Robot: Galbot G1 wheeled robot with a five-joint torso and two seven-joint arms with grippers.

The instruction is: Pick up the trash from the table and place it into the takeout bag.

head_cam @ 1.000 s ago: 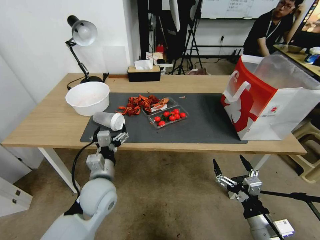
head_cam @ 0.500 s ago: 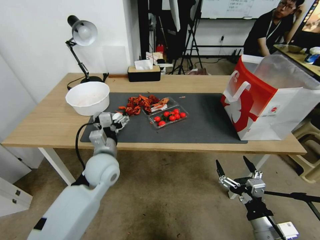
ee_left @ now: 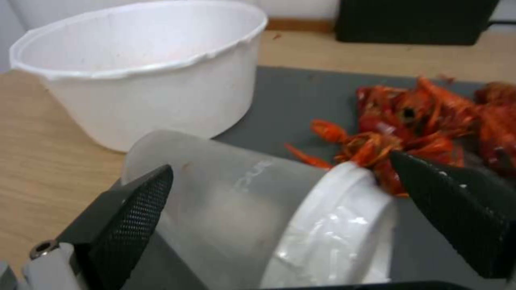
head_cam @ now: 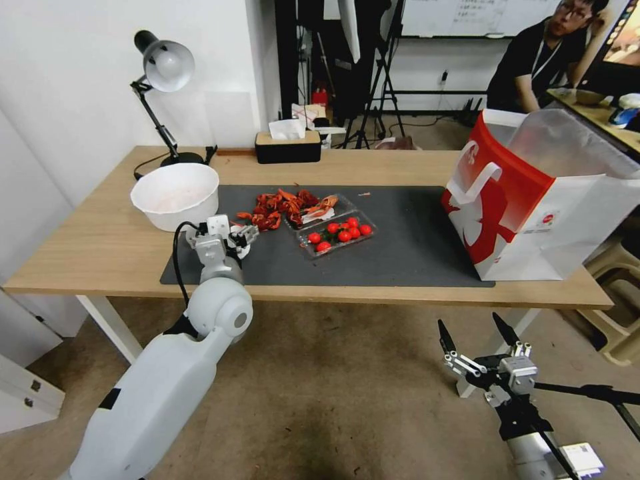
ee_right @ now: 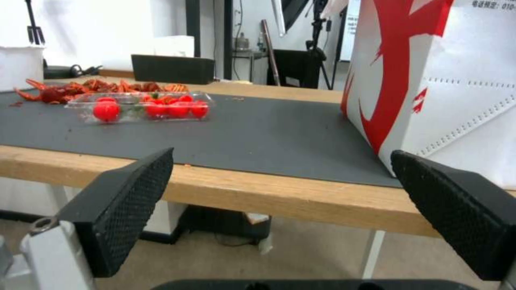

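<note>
Frosted cup (ee_left: 231,209) lies sideways on your counter's grey mat (head_cam: 400,253), between the left end effector's (ee_left: 279,201) spread fingers, ungripped; head view hides it. Right end effector (head_cam: 477,333) hangs open in front of the counter (head_cam: 87,247).

my grippers: 2
frosted cup (ee_left: 242,209): 1
white bowl (head_cam: 176,195): 1
tomato tray (head_cam: 336,233): 1
takeout bag (head_cam: 533,200): 1
lamp (head_cam: 160,73): 1

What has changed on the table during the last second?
The left hand moved forward over the table edge and now straddles the lying frosted cup, fingers open, not yet closed on it. The cup, bowl, bag and right hand stayed in place.
</note>
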